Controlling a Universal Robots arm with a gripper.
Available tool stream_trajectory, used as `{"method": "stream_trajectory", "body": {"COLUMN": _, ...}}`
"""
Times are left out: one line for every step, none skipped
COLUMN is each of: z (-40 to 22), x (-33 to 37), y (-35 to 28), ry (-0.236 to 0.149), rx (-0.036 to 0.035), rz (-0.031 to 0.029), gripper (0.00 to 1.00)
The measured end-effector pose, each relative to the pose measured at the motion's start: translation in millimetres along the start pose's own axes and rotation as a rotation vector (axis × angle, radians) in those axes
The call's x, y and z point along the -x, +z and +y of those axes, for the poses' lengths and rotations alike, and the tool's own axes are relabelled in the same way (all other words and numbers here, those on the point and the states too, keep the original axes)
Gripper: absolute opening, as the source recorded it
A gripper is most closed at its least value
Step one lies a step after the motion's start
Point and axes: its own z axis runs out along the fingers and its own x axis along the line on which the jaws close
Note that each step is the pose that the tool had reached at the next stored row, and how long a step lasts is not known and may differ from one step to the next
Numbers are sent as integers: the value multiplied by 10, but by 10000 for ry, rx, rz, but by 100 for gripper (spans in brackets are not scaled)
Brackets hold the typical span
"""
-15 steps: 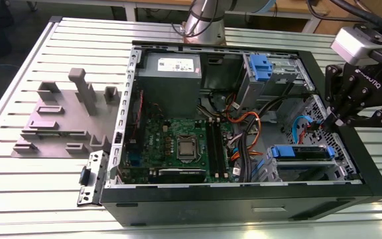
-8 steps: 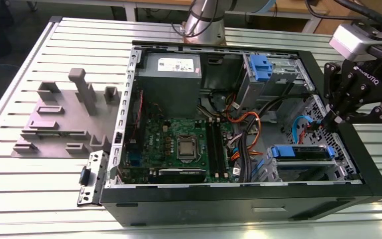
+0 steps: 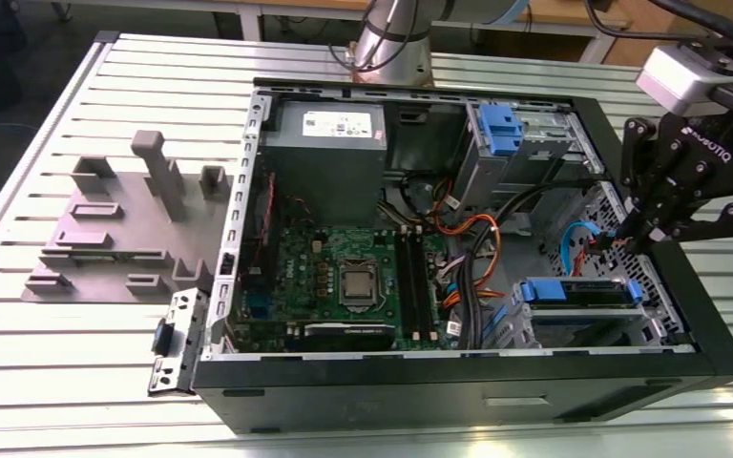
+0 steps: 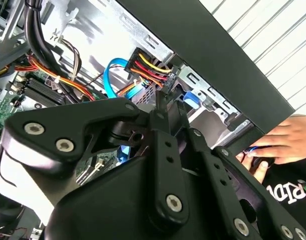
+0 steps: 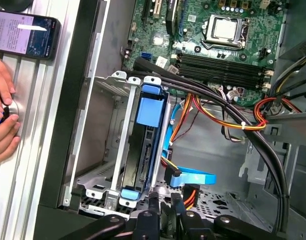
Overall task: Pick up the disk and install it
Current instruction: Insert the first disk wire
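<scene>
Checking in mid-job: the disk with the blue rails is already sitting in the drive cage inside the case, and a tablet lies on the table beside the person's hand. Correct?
Not quite. The disk with its blue rails does sit in the drive cage inside the case, but the first wrist view shows a phone, not a tablet, on the table beside the person's hand.

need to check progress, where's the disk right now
The disk sits in the drive cage at the computer case's lower corner on the exterior view's right, its blue rails showing, just below the gripper.
</scene>
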Motion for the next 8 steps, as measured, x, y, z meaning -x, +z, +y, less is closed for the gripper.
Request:
{"method": "stream_trajectory", "body": {"z": -1, "x": 0, "y": 1, "ry": -48, "rx": -4, "rz": 4, "gripper": 24}}
{"method": "stream_trajectory", "body": {"z": -3, "x": 0, "y": 2, "ry": -106, "rx": -10, "rz": 7, "gripper": 24}}
{"method": "stream_trajectory", "body": {"z": -5, "x": 0, "y": 4, "ry": -169, "rx": -16, "rz": 10, "gripper": 24}}
{"method": "stream_trajectory", "body": {"z": -5, "x": 0, "y": 6, "ry": -228, "rx": -22, "rz": 15, "gripper": 24}}
{"method": "stream_trajectory", "body": {"z": -6, "x": 0, "y": 6, "ry": -286, "rx": -26, "rz": 21, "gripper": 25}}
{"method": "stream_trajectory", "body": {"z": -7, "x": -1, "y": 7, "ry": -339, "rx": -30, "rz": 29, "gripper": 31}}
{"method": "stream_trajectory", "body": {"z": -9, "x": -1, "y": 7, "ry": -381, "rx": -34, "rz": 32, "gripper": 31}}
{"method": "stream_trajectory", "body": {"z": -11, "x": 0, "y": 8, "ry": -405, "rx": -36, "rz": 33, "gripper": 31}}
